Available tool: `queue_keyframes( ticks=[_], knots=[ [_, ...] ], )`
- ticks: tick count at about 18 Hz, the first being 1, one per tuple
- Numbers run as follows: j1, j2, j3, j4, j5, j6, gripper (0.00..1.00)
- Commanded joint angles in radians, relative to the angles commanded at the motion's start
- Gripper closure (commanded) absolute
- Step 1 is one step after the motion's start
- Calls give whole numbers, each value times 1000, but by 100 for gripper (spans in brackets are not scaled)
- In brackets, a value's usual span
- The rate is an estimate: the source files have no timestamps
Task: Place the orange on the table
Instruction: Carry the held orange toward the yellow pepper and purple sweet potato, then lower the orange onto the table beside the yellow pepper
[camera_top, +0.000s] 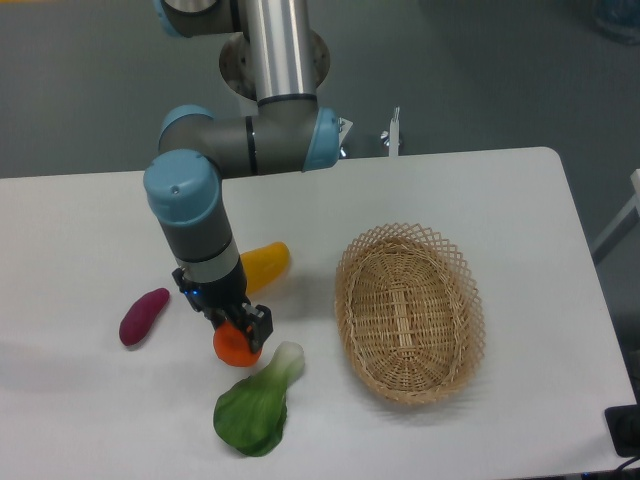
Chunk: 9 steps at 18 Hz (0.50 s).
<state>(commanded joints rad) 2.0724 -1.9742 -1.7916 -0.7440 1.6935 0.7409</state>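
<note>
The orange (236, 346) is a small round orange-red ball held low over the white table (90, 230), left of centre near the front. My gripper (233, 333) is shut on it from above, its dark fingers covering the fruit's top. Whether the orange touches the tabletop I cannot tell. The arm's grey and blue wrist rises up and to the left from the gripper.
A green leafy vegetable (255, 408) lies just in front and right of the orange. A yellow-orange pepper-like item (263, 264) lies behind the gripper. A purple sweet potato (143, 316) is to the left. An oval wicker basket (408, 312) stands to the right.
</note>
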Motion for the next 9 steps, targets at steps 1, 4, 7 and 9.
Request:
queue_keyframes(
  ticks=[1,4,7,9],
  knots=[
    [-5,-5,-3,-2,-2,6,45],
    [-11,-18,-8,-2,-6,18,44],
    [-12,-23,-20,-8,-20,29,44],
    [-12,-29,-43,-5,-17,29,43]
  ],
)
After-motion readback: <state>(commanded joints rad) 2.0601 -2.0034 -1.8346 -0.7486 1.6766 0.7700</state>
